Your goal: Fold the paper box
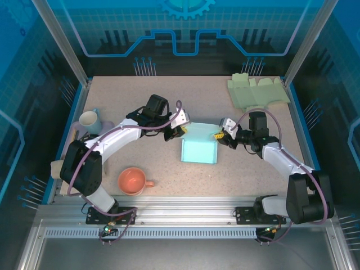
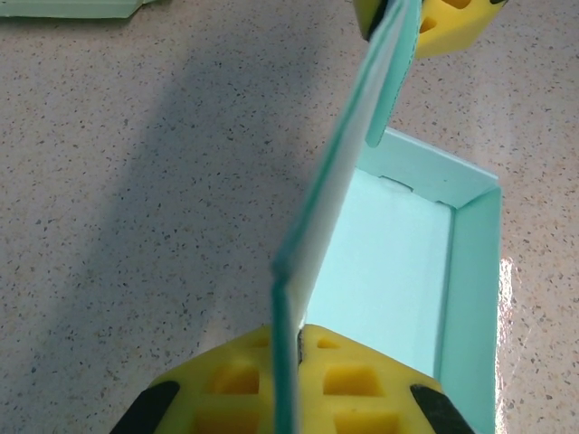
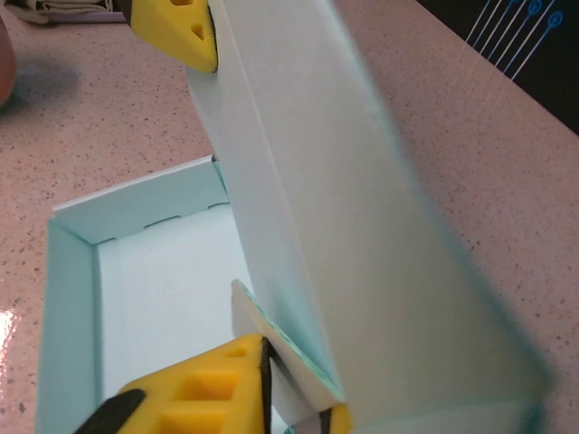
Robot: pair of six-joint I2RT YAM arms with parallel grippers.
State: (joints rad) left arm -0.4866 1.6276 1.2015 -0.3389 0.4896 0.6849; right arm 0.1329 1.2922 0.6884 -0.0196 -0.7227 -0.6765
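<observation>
The paper box [image 1: 199,151] is pale turquoise and lies mid-table, its tray open with low side walls standing. Its long rear flap [image 1: 199,129] is raised between the two arms. My left gripper [image 1: 181,130] is shut on the flap's left end; in the left wrist view the thin sheet [image 2: 344,181] runs edge-on out of the closed yellow pads [image 2: 244,380], with the tray [image 2: 389,271] beyond. My right gripper [image 1: 218,134] is closing on the right end, where a small folded tab [image 3: 271,344] sits in its jaws under the big tilted panel [image 3: 317,181]. The tray floor [image 3: 163,289] lies below.
A stack of flat green box blanks [image 1: 257,91] lies at the back right corner. An orange cup [image 1: 133,181] stands front left, and a white mug [image 1: 89,119] stands at the left edge. Metal frame posts and a blue rim bound the table.
</observation>
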